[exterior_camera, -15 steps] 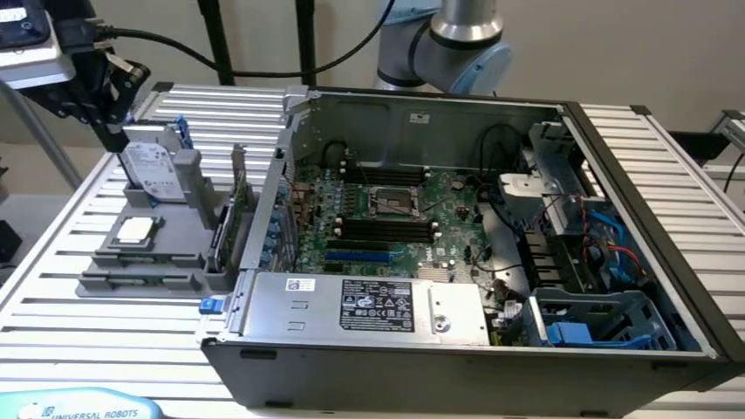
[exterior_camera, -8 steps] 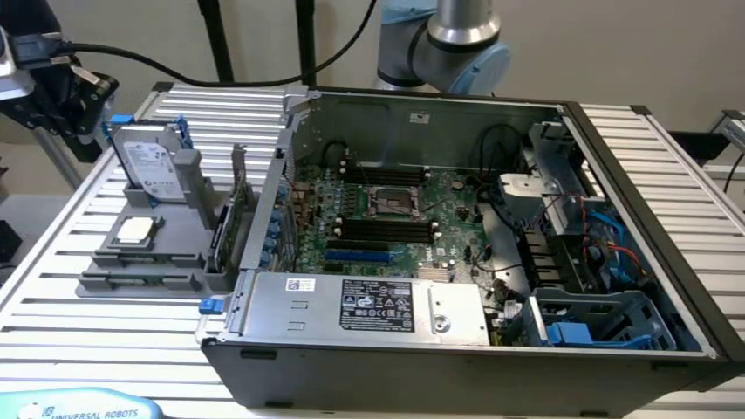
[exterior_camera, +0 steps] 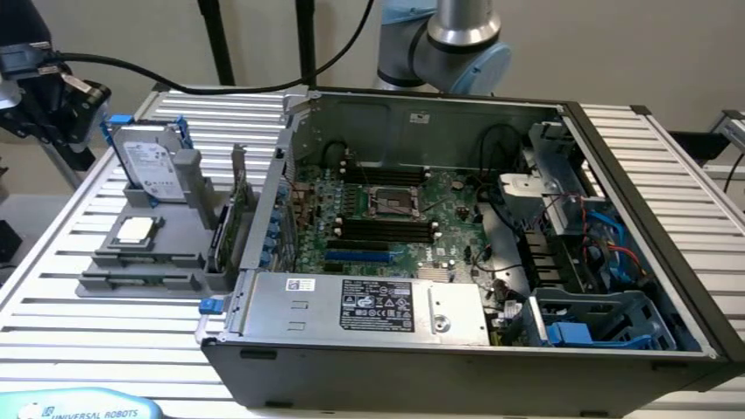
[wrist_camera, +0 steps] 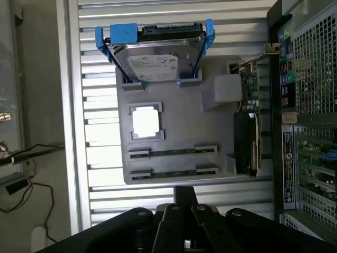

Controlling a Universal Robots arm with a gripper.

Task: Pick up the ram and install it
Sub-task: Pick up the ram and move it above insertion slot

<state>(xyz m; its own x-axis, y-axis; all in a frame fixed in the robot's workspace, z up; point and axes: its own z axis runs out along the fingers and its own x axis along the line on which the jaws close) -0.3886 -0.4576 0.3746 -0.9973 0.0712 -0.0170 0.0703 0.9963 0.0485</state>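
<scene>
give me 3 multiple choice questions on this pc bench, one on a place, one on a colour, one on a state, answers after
1. In the exterior view, where does the grey holder stand relative to the computer case?
A) on the exterior view's left of it
B) inside it
C) on the exterior view's right of it

2. What colour is the bracket around the hard drive?
A) red
B) yellow
C) blue

3. What state is the ram in?
A) plugged into the motherboard
B) lying in a slot of the grey holder, not gripped
C) leaning on the hard drive

Answers:
1 A, the holder sits on the slatted table beside the case's left wall in that view.
2 C, both arms of the bracket are blue.
3 B, the wrist view shows the stick flat in the holder with nothing touching it.
</scene>
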